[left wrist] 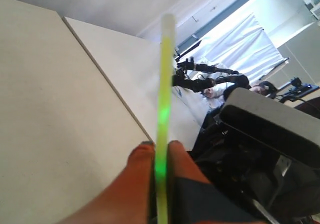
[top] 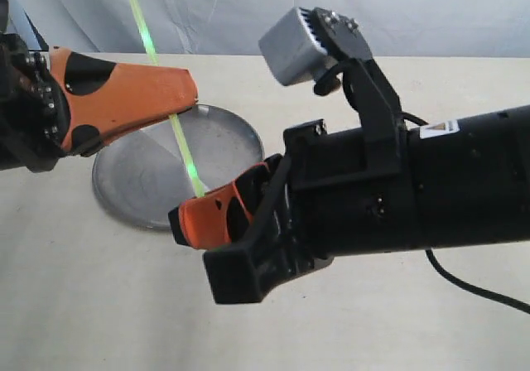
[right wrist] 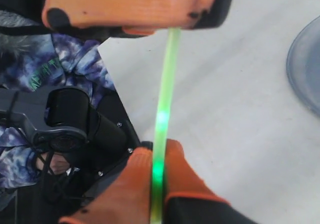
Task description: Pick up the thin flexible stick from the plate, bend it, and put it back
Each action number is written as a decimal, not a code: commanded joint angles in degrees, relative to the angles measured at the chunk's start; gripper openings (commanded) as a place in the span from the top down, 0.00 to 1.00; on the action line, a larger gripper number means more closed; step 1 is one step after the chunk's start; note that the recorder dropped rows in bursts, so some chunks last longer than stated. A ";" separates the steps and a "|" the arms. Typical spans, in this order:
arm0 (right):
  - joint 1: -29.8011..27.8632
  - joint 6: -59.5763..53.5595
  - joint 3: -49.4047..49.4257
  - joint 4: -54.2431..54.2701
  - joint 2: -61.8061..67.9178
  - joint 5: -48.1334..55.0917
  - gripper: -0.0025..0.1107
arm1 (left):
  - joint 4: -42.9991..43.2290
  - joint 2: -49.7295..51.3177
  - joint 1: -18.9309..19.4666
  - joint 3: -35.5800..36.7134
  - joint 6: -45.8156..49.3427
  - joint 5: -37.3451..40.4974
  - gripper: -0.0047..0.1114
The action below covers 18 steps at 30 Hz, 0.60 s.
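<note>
The thin yellow-green stick (top: 176,131) is held in the air above the silver plate (top: 141,180), slanting from upper left down to the right. My left gripper (top: 192,106) is shut on its middle; the free end rises past its tips (left wrist: 165,69). My right gripper (top: 199,201) is shut on the lower end, the stick (right wrist: 164,114) running between its orange fingers (right wrist: 135,174) up to the left gripper's fingers (right wrist: 135,4). The stick looks nearly straight. The plate holds nothing.
The plate sits on a pale table, its rim (right wrist: 305,69) close to the right gripper. The right arm's black body (top: 414,189) and grey camera housing (top: 294,44) fill the right half. A table seam (left wrist: 105,79) runs behind the stick.
</note>
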 commanded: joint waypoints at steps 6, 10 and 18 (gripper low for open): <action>-0.07 -3.62 -0.19 7.88 -1.03 5.13 0.99 | -0.57 3.99 -0.21 -0.01 11.84 -3.32 0.96; -0.07 -3.62 -0.19 7.88 -3.70 5.02 0.99 | 4.13 3.99 -0.21 -0.01 11.95 -1.47 0.96; -0.07 -3.62 -0.19 0.10 -4.81 0.20 0.99 | 1.05 3.99 -0.21 -0.01 12.10 -2.12 0.96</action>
